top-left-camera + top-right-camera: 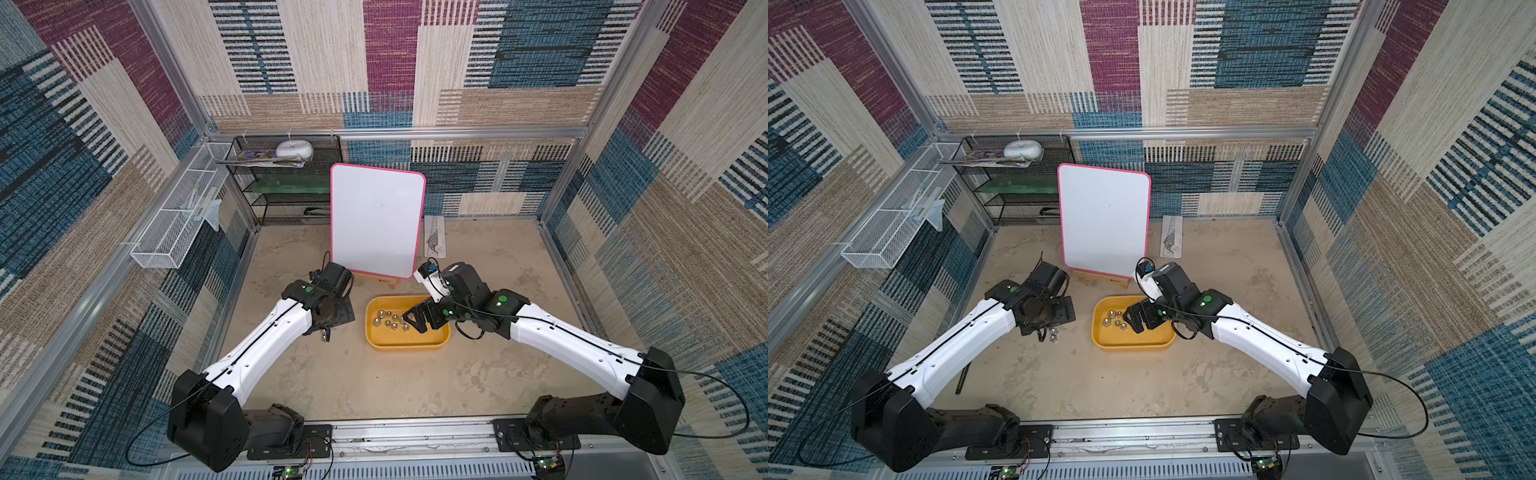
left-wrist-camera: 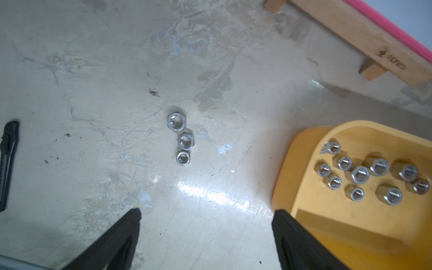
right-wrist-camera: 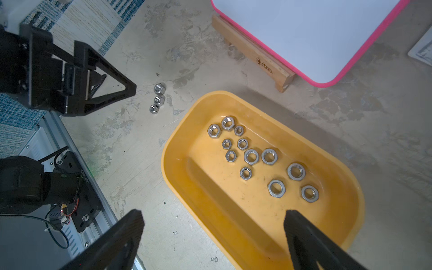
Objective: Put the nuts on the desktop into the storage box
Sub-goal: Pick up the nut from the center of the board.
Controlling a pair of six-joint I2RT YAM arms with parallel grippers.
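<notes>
Over the desktop (image 2: 93, 70), both grippers are hanging open and empty
To the left, the left gripper (image 2: 205, 212) is hovering with its fingers spread wide, gripping nothing, above three nuts (image 2: 184, 139) lying in a tight row on the bare surface; just beside them the storage box (image 3: 170, 163) is holding a dozen more nuts (image 3: 251, 156); the right gripper (image 3: 212, 215) is gaping wide over the box's edge, holding nothing

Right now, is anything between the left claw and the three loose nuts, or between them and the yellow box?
Nothing visible. The open left claw faces the three nuts directly, and only bare desktop lies between them and the rim of the storage box.
</notes>
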